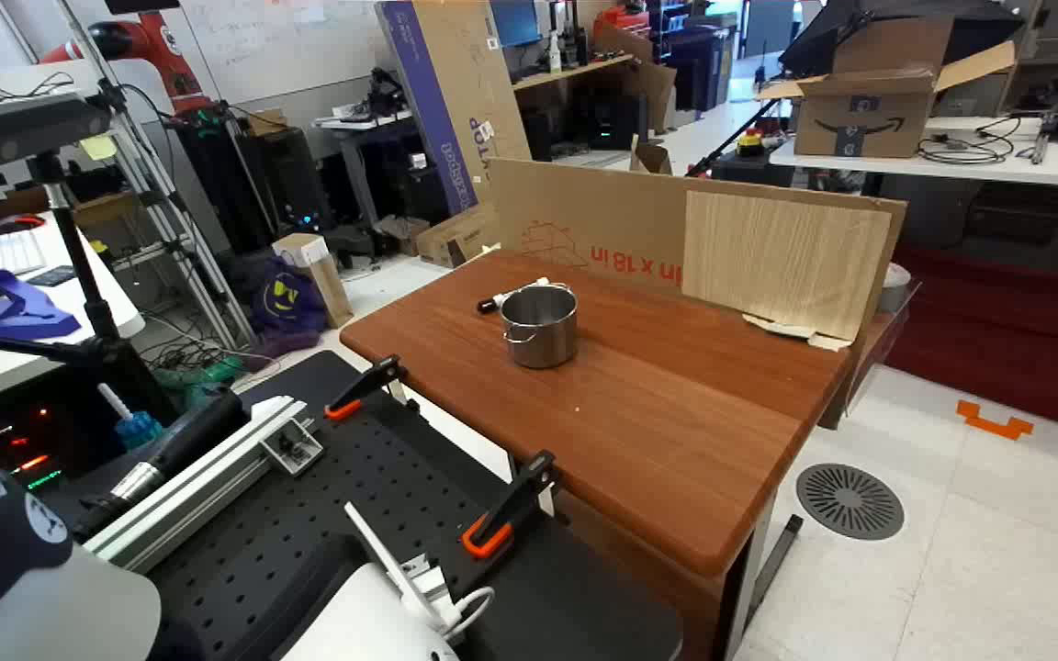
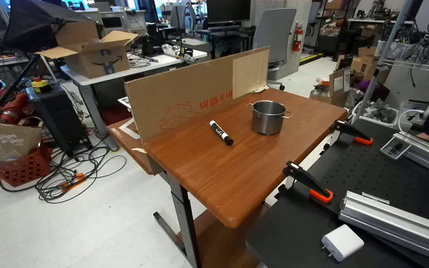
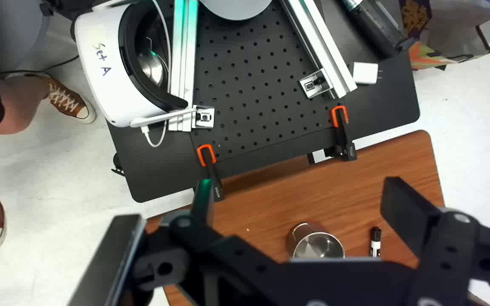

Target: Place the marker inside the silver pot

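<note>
Progress: 0 steps of the task done, by my judgement. The marker point(image 2: 221, 133) lies flat on the tabletop point(image 2: 199, 175), outside the silver pot point(image 2: 267, 122) and apart from it. The claw point(image 3: 298, 191): jaws spread wide, nothing held. Absent from both exterior views; per the wrist view it seems high up, pot well below the gap between the jaws, marker likewise well below but off toward 1 jaw. Left to do, as I reckon: descend, grip, lift, carry over the rim, release.

Materials: pot is a straight-sided cylinder, shiny grey metal, 2 thin wire loop handles. Marker is a slim, smooth-looking stick: white barrel, dark print, black cap. Tabletop shows reddish-brown wood grain with rounded corners; wood or laminate, cannot tell from here.
</note>
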